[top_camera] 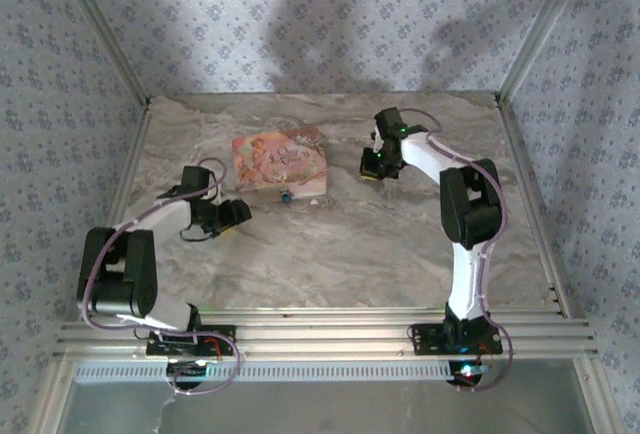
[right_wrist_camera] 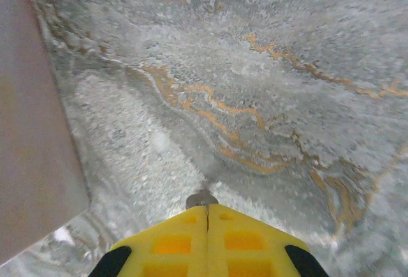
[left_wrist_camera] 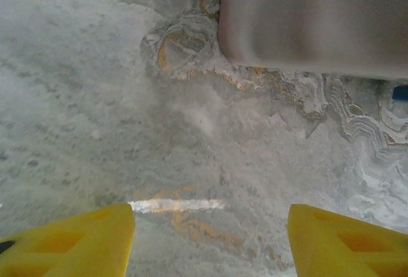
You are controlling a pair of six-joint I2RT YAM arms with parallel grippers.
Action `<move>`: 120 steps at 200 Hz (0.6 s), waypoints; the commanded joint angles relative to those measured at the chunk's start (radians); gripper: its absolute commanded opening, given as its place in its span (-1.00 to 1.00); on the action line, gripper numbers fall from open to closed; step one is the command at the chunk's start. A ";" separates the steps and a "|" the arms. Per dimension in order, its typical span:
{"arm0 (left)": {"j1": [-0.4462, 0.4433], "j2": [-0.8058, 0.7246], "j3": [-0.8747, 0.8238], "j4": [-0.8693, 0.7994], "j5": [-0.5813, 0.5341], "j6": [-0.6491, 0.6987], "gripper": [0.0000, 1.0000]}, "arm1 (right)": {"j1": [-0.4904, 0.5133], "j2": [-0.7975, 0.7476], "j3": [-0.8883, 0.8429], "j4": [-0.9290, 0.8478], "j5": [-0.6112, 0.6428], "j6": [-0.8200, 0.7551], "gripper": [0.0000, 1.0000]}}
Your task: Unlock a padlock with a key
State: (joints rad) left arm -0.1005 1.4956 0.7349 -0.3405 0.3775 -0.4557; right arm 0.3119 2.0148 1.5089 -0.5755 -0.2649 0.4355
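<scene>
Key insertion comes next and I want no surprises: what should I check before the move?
1. Right gripper shut on a small metal tip, probably the key: ok.
2. Left gripper open, nothing between its fingers: ok.
3. Padlock located, by the pouch's near edge: ok.
4. Padlock held steady by a gripper: not ok, both are apart from it.
5. Keyhole direction: cannot tell.

White tube links between bulky black joint housings on left arm [top_camera: 125, 274] and right arm [top_camera: 465, 274] alike, with a thin lilac cable [top_camera: 150, 212] looped along each from base to wrist. Black base plates [top_camera: 460, 339] with loose wires below, a green light [top_camera: 401, 132] near the right wrist, a teal light [top_camera: 470, 369] under its base. Yellow wedge-shaped fingers [left_wrist_camera: 70, 242] with shallow rectangular recesses on left gripper [left_wrist_camera: 210, 239] and right gripper [right_wrist_camera: 207, 226], black patches at the right one's lower corners.
</scene>
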 commanded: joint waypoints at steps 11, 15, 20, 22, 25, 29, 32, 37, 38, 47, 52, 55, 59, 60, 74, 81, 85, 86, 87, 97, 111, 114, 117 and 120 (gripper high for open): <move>-0.047 0.097 0.098 0.077 0.032 0.016 0.21 | -0.020 -0.134 -0.050 0.003 0.016 -0.028 -1.00; -0.055 0.110 0.111 0.080 0.032 0.015 0.20 | -0.022 -0.146 -0.055 0.001 0.017 -0.030 -1.00; -0.066 0.127 0.127 0.085 0.032 0.015 0.20 | -0.026 -0.165 -0.061 -0.005 0.017 -0.033 -1.00; -0.068 0.133 0.133 0.087 0.032 0.015 0.19 | -0.027 -0.171 -0.063 -0.006 0.017 -0.035 -1.00; -0.075 0.144 0.142 0.091 0.030 0.014 0.19 | -0.029 -0.180 -0.065 -0.008 0.018 -0.038 -1.00; -0.083 0.157 0.155 0.094 0.029 0.013 0.19 | -0.030 -0.194 -0.070 -0.014 0.019 -0.039 -1.00; -0.090 0.168 0.165 0.097 0.028 0.012 0.19 | -0.032 -0.204 -0.074 -0.016 0.019 -0.042 -1.00; -0.101 0.185 0.183 0.102 0.028 0.011 0.19 | -0.035 -0.220 -0.078 -0.020 0.021 -0.043 -1.00; -0.104 0.189 0.187 0.102 0.028 0.010 0.19 | -0.036 -0.222 -0.080 -0.021 0.021 -0.043 -1.00; -0.124 0.223 0.224 0.103 0.026 0.008 0.18 | -0.040 -0.252 -0.090 -0.021 0.022 -0.047 -1.00; -0.137 0.241 0.247 0.103 0.026 0.006 0.17 | -0.042 -0.266 -0.096 -0.021 0.023 -0.047 -1.00; -0.144 0.251 0.260 0.102 0.025 0.006 0.17 | -0.043 -0.277 -0.099 -0.021 0.024 -0.047 -1.00; -0.154 0.264 0.277 0.101 0.024 0.006 0.17 | -0.044 -0.288 -0.104 -0.021 0.024 -0.047 -1.00; -0.155 0.267 0.281 0.101 0.023 0.006 0.17 | -0.045 -0.291 -0.104 -0.021 0.023 -0.047 -1.00; -0.189 0.299 0.331 0.104 0.004 0.009 0.17 | -0.049 -0.325 -0.115 -0.021 0.023 -0.047 -1.00; -0.202 0.307 0.348 0.106 -0.009 0.009 0.17 | -0.050 -0.340 -0.119 -0.021 0.021 -0.044 -1.00; -0.208 0.310 0.355 0.108 -0.015 0.006 0.17 | -0.052 -0.348 -0.121 -0.021 0.017 -0.043 -1.00; -0.209 0.310 0.357 0.109 -0.016 0.006 0.17 | -0.052 -0.351 -0.122 -0.021 0.016 -0.044 -1.00; -0.211 0.311 0.359 0.109 -0.017 0.006 0.16 | -0.052 -0.351 -0.122 -0.021 0.016 -0.044 -1.00; -0.218 0.307 0.367 0.112 -0.023 -0.002 0.17 | -0.052 -0.371 -0.128 -0.021 -0.003 -0.039 -1.00; -0.227 0.285 0.364 0.108 -0.020 -0.011 0.17 | -0.052 -0.397 -0.134 -0.016 -0.042 -0.037 -1.00; -0.228 0.277 0.360 0.106 -0.020 -0.013 0.17 | -0.052 -0.403 -0.137 -0.011 -0.053 -0.036 -1.00; -0.229 0.268 0.357 0.103 -0.020 -0.015 0.17 | -0.051 -0.410 -0.140 -0.006 -0.063 -0.035 -1.00; -0.230 0.258 0.353 0.101 -0.021 -0.016 0.17 | -0.051 -0.417 -0.143 0.003 -0.078 -0.036 -1.00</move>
State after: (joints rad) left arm -0.3248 1.7992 1.0729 -0.2310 0.3698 -0.4576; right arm 0.2638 1.6566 1.3903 -0.5728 -0.2646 0.4091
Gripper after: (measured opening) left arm 0.584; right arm 0.041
